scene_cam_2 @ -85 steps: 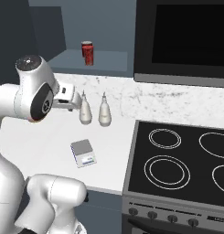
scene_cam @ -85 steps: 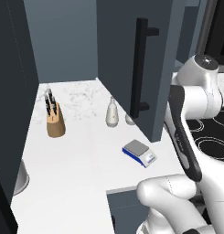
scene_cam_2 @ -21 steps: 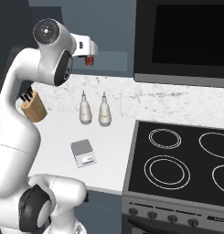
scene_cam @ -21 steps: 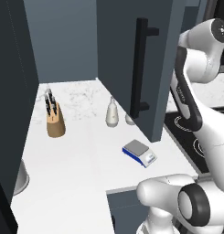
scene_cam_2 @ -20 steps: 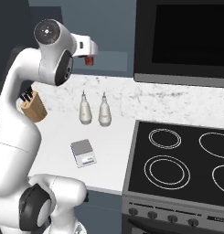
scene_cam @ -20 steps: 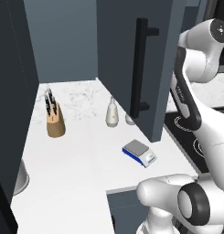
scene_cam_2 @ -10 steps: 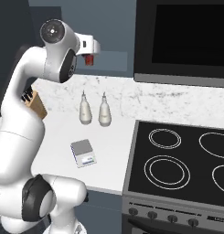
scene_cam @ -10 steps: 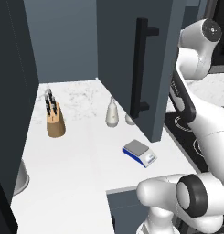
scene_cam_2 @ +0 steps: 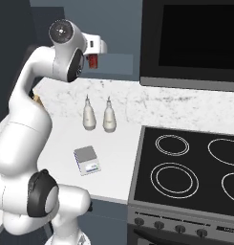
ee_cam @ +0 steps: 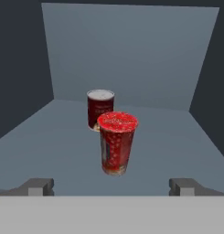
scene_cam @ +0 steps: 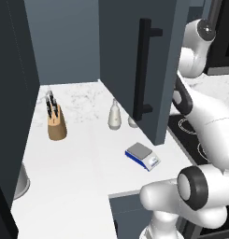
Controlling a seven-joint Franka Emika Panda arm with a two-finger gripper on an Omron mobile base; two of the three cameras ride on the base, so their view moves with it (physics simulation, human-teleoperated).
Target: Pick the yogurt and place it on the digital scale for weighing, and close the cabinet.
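1. Gripper (ee_cam: 111, 186) wide open, holding nothing — fingertips (ee_cam: 38, 186) spread far apart at the bottom of the hand view, facing into the cabinet (scene_cam: 148, 56) interior.
2. 2 red containers on the cabinet shelf (ee_cam: 49, 146) ahead: a bright red speckled cup (ee_cam: 116, 142) nearer, a dark red can (ee_cam: 100, 109) with pale top just behind it, slightly left.
3. Neither container between the fingers; both apart from the tips.
4. Cabinet door open, long black bar handle (scene_cam: 145, 70) facing out in the left base view.
5. Digital scale (scene_cam_2: 87, 160) on the white counter (scene_cam_2: 123, 158), nothing on its plate — 2 pale bottles (scene_cam_2: 99, 116) behind it, knife block (scene_cam: 56, 122) well to the left.
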